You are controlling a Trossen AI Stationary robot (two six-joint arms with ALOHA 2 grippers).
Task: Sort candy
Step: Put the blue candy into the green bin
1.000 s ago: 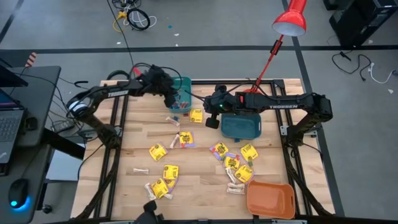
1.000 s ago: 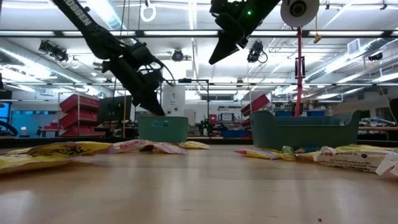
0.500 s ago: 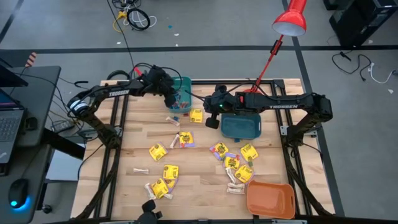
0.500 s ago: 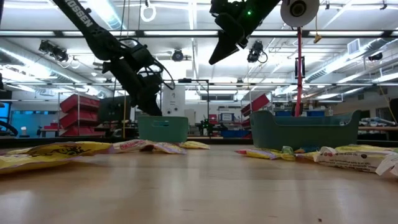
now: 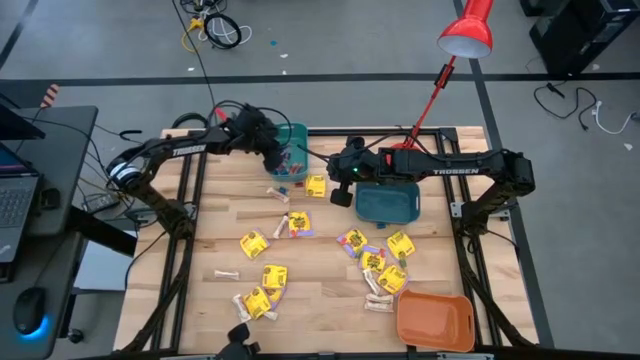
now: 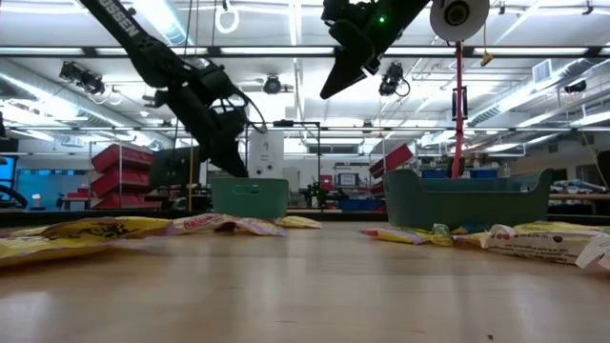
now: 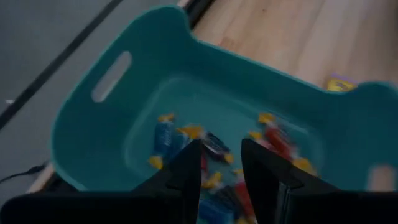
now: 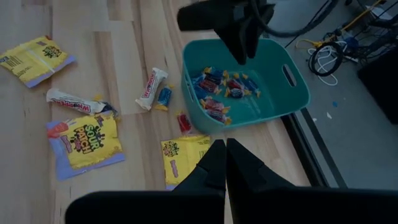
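While the left gripper (image 7: 221,171) hangs over the small teal plastic bin (image 5: 296,135), we note its fingers parted wider than a second ago, nothing between them: we judge a piece delivered. Small wrapped sweets (image 7: 205,146) lie inside; yellow square packets (image 5: 254,243) await on the wooden table (image 5: 220,200). Right gripper (image 8: 225,158): pressed together, raised near the bin.

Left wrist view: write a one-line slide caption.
Left gripper, fingers apart, hovers over the teal bin of small wrapped candies.

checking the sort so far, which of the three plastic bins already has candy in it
The small light teal plastic bin under the left gripper, holding small blue and red wrapped candies. The darker teal bin and orange bin look empty.
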